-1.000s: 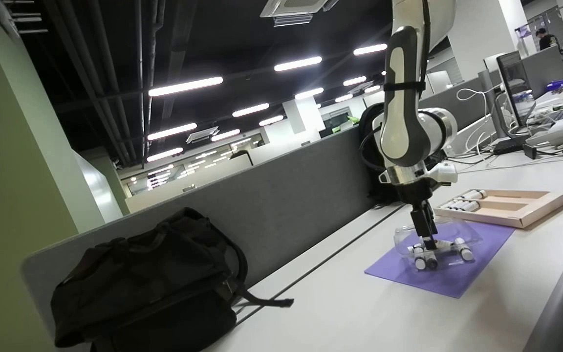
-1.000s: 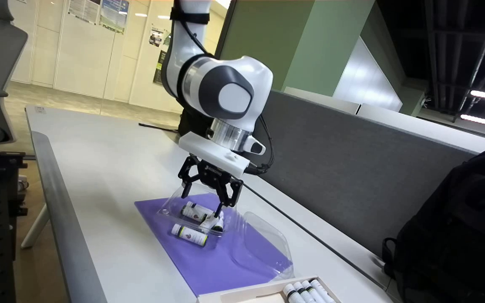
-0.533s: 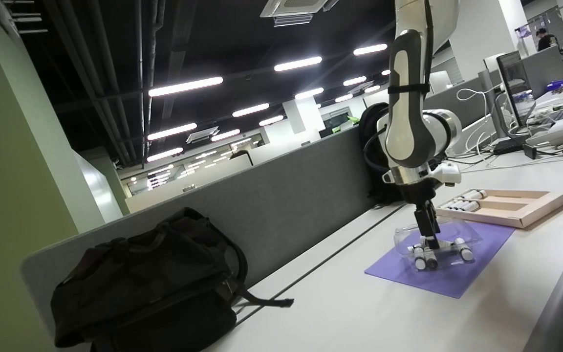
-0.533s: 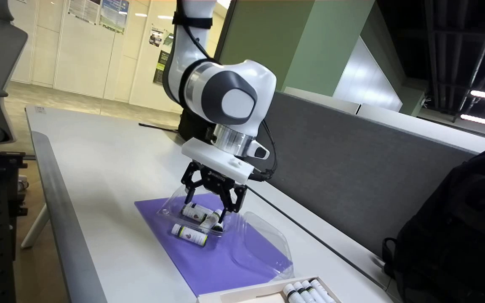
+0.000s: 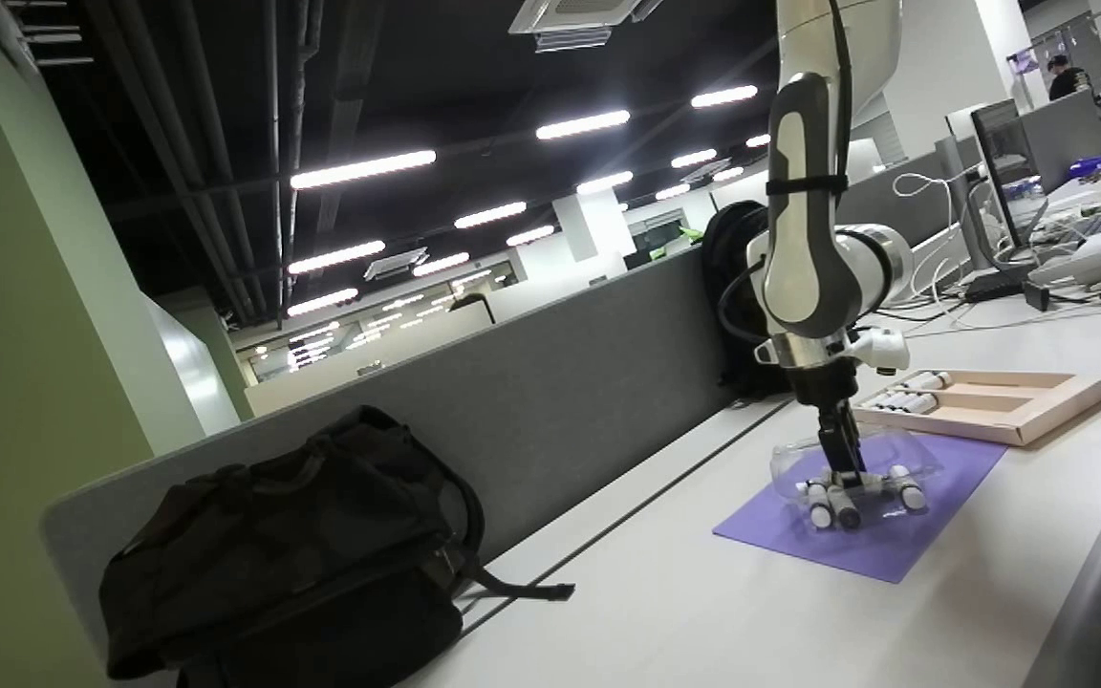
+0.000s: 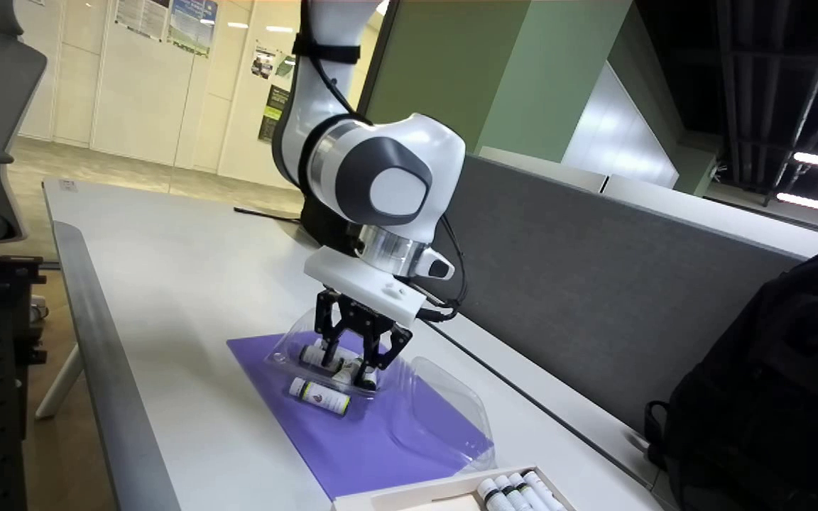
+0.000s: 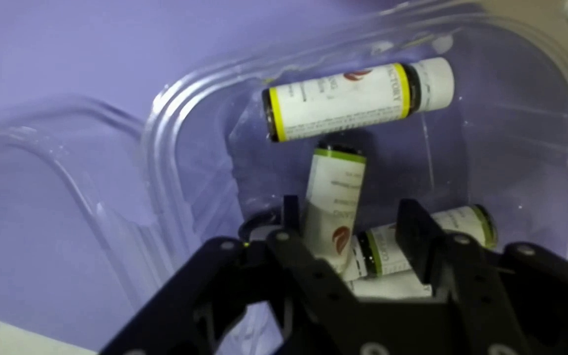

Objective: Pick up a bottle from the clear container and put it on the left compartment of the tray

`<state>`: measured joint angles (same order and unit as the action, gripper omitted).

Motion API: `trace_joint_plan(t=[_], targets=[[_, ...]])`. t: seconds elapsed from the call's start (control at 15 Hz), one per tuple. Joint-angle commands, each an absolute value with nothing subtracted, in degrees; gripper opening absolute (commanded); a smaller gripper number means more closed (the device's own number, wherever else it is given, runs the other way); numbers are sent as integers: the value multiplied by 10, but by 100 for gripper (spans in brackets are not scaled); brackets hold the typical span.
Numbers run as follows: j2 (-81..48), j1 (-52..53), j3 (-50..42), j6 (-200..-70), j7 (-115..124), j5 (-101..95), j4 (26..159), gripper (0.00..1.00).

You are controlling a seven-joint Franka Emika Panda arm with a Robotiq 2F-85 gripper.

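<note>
My gripper [image 7: 350,214] reaches down into the clear container [image 7: 165,116], its jaws partly open. A green-banded bottle [image 7: 336,192] lies between the fingers, close to one finger [image 7: 291,212], while a gap separates it from the opposite finger [image 7: 410,222]. That opposite finger covers part of another bottle [image 7: 461,224]. Along the container's wall lies a yellow-banded bottle [image 7: 343,101]. A further white bottle [image 7: 387,286] is mostly hidden by the gripper. The tan tray [image 5: 1019,430] has several bottles [image 5: 909,401] at one end; which compartment is the left one I cannot tell.
Under the container spreads a purple mat [image 6: 373,454]. The container's clear lid [image 6: 444,411] lies folded out towards the tray. A grey partition [image 6: 558,284] runs along the table [image 6: 189,298]. A black backpack [image 5: 292,564] stands against it, and cables and a monitor [image 5: 1000,172] are farther off.
My gripper has come down into the container and its fingers have moved closer together, around the green-banded bottle. A bottle beside them has shifted slightly.
</note>
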<state>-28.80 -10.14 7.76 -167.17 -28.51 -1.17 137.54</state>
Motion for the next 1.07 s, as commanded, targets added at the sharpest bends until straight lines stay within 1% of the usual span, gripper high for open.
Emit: trace_joint_plan(t=[0.0, 0.2, 0.33, 0.47, 0.6, 0.67, 1.0], targets=[[-291, -106, 77, -1670, -257, -22, 1366, 25], [-274, -123, 93, -1636, -256, -6, 1368, 3], [-244, -144, 116, -1599, -277, 5, 1380, 7], [-208, -162, 139, -1560, -309, 20, 1396, 7], [-165, -159, 136, -1522, -353, 10, 1414, 7], [-139, -127, 99, -1505, -349, -36, 1426, 7], [-61, -99, 12, -1455, -405, -188, 1455, 7]])
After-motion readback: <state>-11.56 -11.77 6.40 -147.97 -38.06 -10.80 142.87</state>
